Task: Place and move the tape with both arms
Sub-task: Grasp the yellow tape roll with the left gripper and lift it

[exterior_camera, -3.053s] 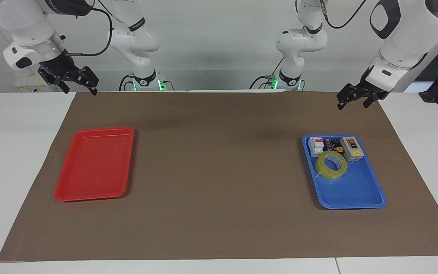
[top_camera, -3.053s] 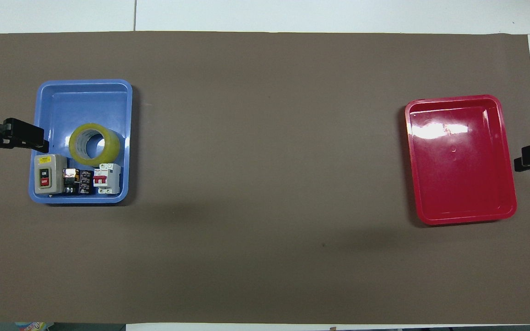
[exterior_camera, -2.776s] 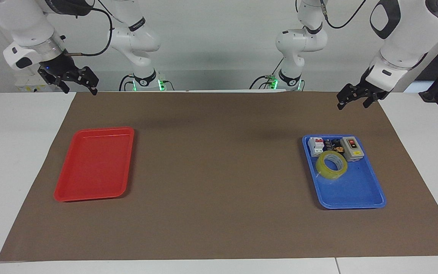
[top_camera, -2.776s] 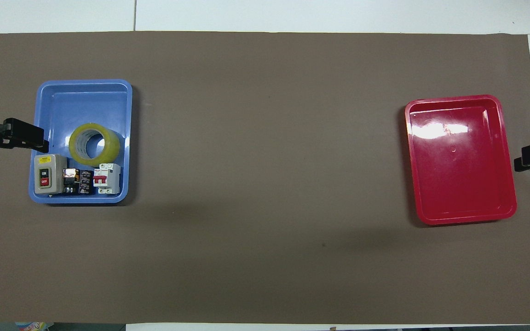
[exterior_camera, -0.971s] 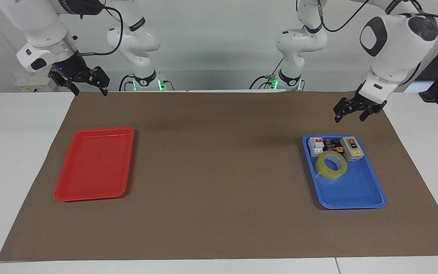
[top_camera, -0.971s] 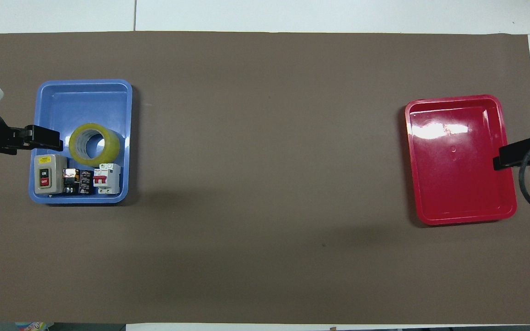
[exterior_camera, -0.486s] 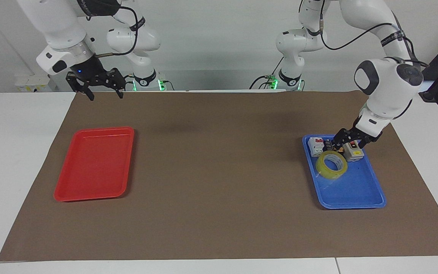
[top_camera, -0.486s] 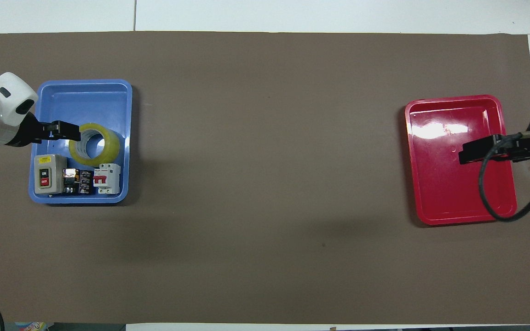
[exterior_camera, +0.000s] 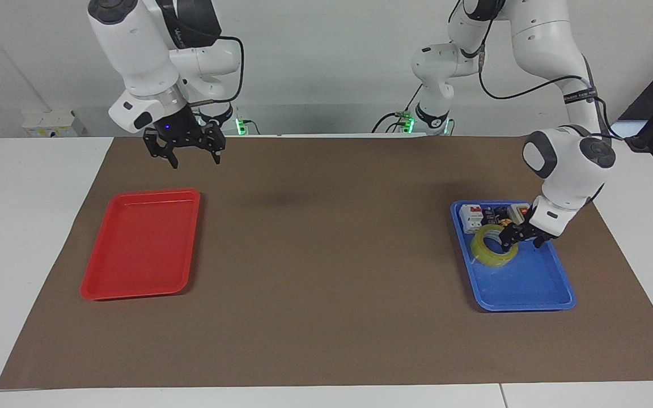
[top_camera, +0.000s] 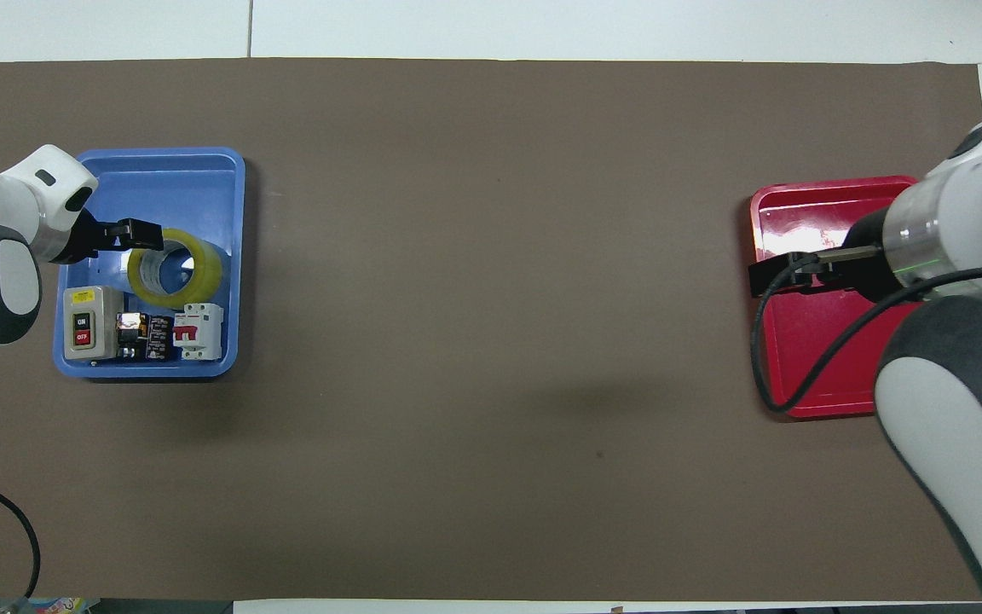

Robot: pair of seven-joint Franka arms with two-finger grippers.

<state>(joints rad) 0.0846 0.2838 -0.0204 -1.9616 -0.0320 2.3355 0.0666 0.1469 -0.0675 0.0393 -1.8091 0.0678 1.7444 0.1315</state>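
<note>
Tape [exterior_camera: 494, 246] is lain flat in the blue tray [exterior_camera: 536, 286], beside the switch box. Left gripper [exterior_camera: 520, 238], spread wide, is straddling its wall; closing should be squared first. Right gripper [exterior_camera: 189, 154], fingers parted, is moving over the red tray.

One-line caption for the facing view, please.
Left gripper open at the tape in the blue tray; right gripper raised near the red tray.

A robotics lab. Two white arms [exterior_camera: 151, 51] stand bolted at a tabletop [exterior_camera: 326, 351] under brown paper (bare white wall, trailing cables).
</note>
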